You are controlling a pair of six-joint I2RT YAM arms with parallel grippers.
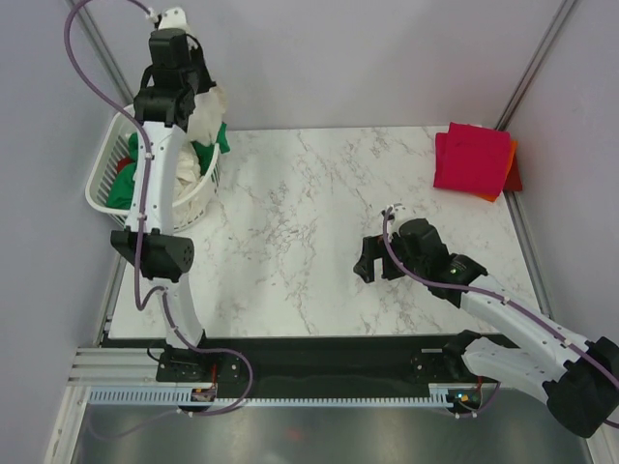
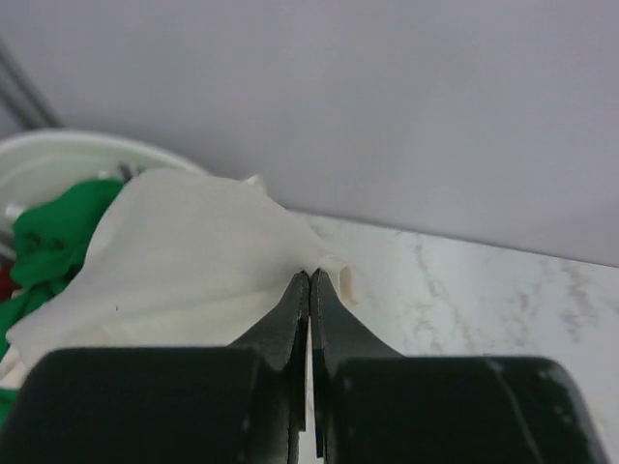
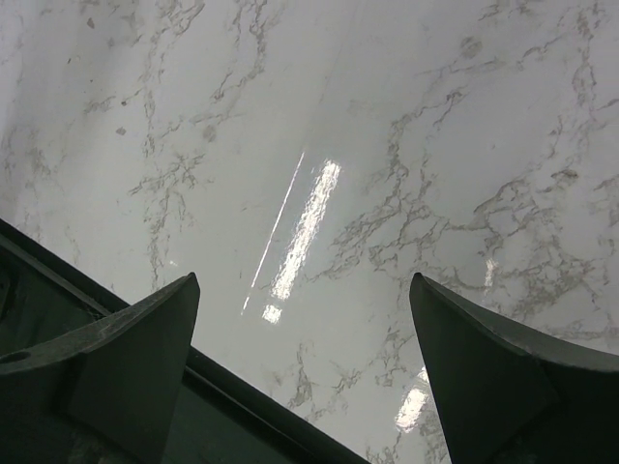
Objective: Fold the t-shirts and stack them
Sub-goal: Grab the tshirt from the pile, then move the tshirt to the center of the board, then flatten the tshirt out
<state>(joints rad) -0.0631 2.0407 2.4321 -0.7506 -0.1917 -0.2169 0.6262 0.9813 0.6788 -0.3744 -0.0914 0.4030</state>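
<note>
Wht marble tabletop (image 1: pixel 309 213), grey walls (image 1: pixel 338 58), overhead glare.

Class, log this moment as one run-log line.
left pincer: shut on cream shirt, over basket | right pincer: open | folded stack: far-right corner

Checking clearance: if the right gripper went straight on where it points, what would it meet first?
Most likely the marble table; nothing else shows ahead of the open right gripper, though depth is unclear.
</note>
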